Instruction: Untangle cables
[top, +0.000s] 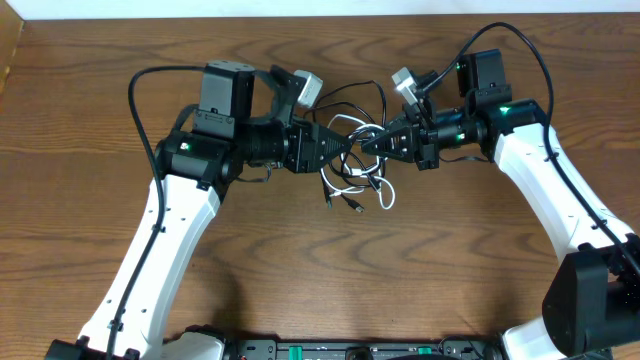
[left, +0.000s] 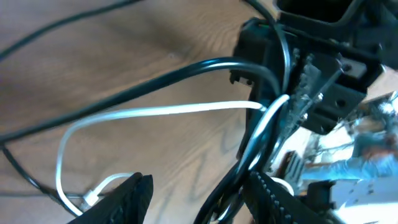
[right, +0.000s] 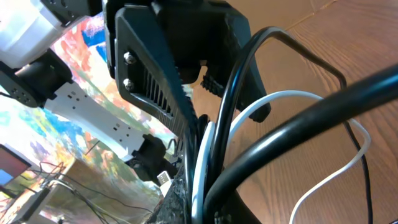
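Observation:
A tangle of thin cables (top: 358, 165), one white (top: 387, 198) and the others black (top: 372, 96), hangs above the table's middle. Both grippers meet over it. My left gripper (top: 348, 143) is open; in the left wrist view its fingers (left: 202, 183) stand apart, with the white cable (left: 161, 111) and a black cable (left: 155, 81) running down beside the right finger. My right gripper (top: 370, 146) is shut on the bundle; in the right wrist view the white cable (right: 205, 155) and a black cable (right: 298, 118) run into its jaws (right: 208, 208). The cable plugs (top: 345, 203) hang above the wood.
The wooden table (top: 300, 280) stretches below the tangle. The thick black robot wires arch over each arm (top: 140, 110) (top: 540, 60). In the right wrist view the left gripper's body (right: 168, 56) fills the upper middle, very close.

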